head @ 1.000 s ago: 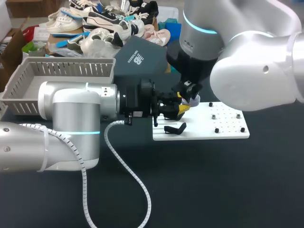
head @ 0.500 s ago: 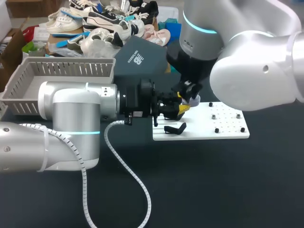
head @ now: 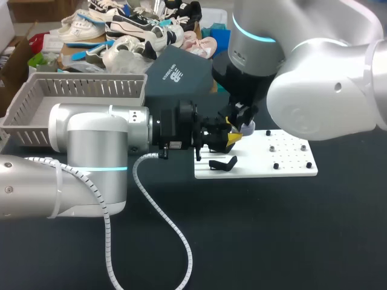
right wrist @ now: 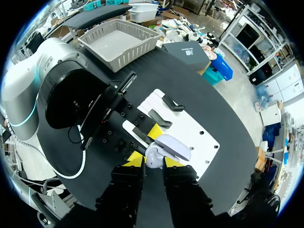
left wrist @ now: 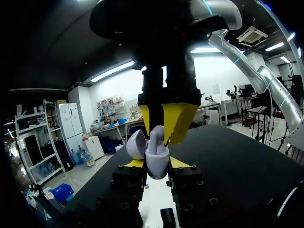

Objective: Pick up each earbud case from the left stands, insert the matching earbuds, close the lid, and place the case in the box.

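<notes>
2 grippers meet near the white stand plate (head: pixel 284 160). Left gripper (left wrist: pixel 156 163) clamps the pale earbud case (left wrist: pixel 156 168), lid (left wrist: pixel 136 144) tipped back. Right gripper (right wrist: pixel 153 161) is part open just above the earbuds in the case. Advice: press straight down until seated.

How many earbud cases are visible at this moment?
1. The lavender earbud case, lid open, is held in the left gripper over the white board. Others may be hidden.

head looks down from behind; both wrists closely face the earbud case (left wrist: pixel 156 164).
</notes>
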